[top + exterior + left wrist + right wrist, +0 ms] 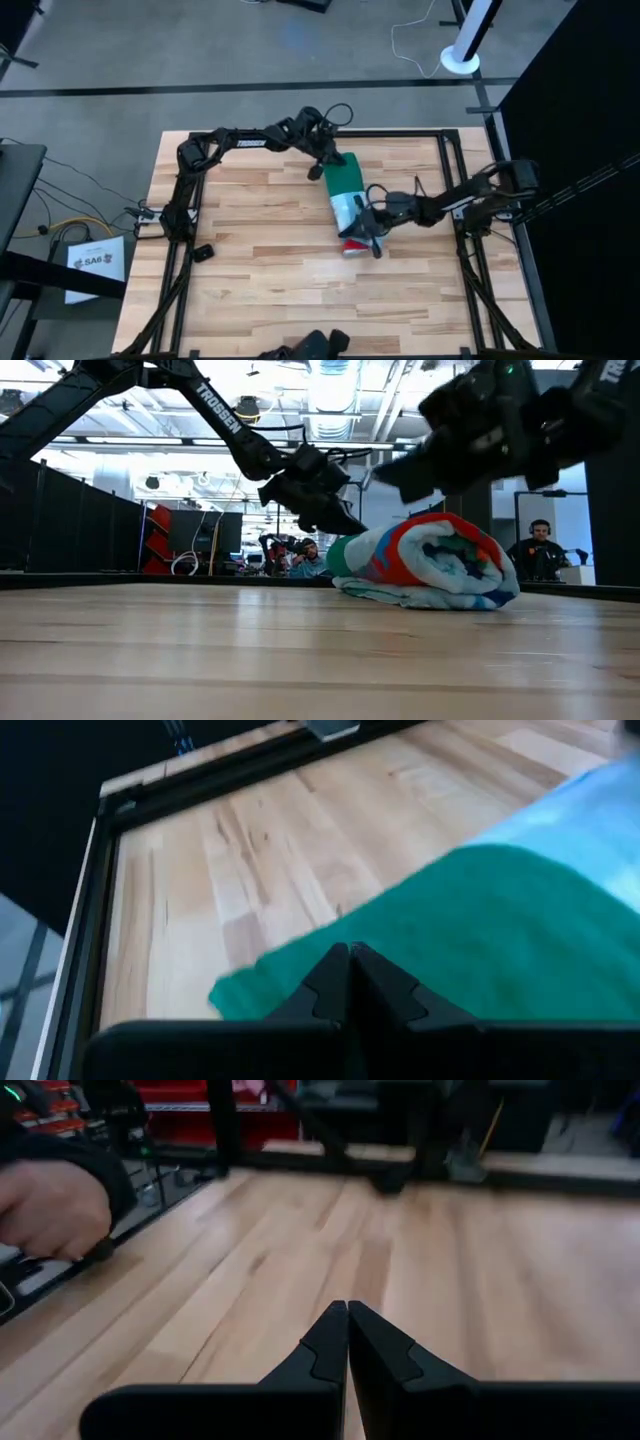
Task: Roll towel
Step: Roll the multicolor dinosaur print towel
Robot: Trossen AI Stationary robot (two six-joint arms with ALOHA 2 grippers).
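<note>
The left end effector (327,165), fingers pressed together, sits at the far green end of the rolled green towel with a light-blue tropical print (348,200), seemingly just touching it. The right end effector (372,235), fingers likewise pressed together, hovers over the roll's near, red-and-white end. The towel lies rolled near the middle of the light wooden plank table (260,270); a person's hand (50,1208) rests at the table's edge.

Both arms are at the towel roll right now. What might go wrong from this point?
1. The rolled green beach towel with tropical print looks loose at its printed end; it may unroll if let go.
2. The left gripper is shut above the green end, the right gripper is shut near the printed end, and neither visibly pinches cloth, so a push could slide the roll across the wooden table.
</note>
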